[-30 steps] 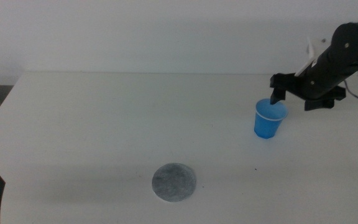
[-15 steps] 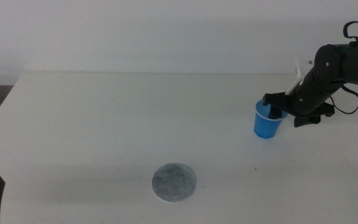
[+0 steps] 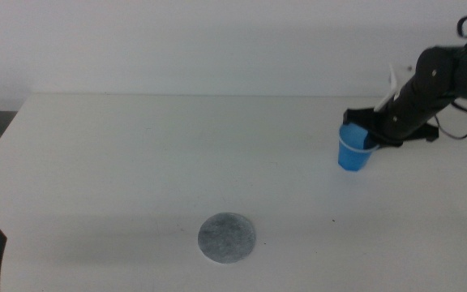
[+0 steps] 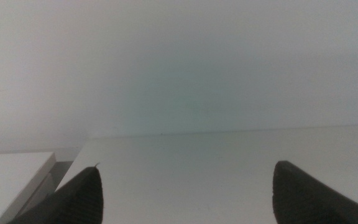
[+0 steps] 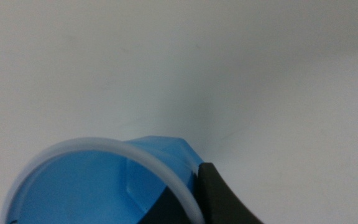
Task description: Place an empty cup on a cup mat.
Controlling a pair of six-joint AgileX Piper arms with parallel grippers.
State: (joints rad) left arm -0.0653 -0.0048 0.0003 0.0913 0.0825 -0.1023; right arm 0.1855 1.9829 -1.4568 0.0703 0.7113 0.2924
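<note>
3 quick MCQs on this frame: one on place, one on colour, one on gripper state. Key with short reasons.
1. Where is the cup mat?
A. near edge of the table, centre
B. under the cup
C. far left corner

2. What colour is the cup?
A. red
B. blue
C. green

3. What is the right gripper doing?
A. waiting, open, off the table
B. shut on the mat
C. shut on the cup's rim

Key: 1 A, the mat lies bare, well apart from the cup. 2 B, blue wall, white rim. 3 C, one jaw inside, one outside the wall. The left gripper waits open.
</note>
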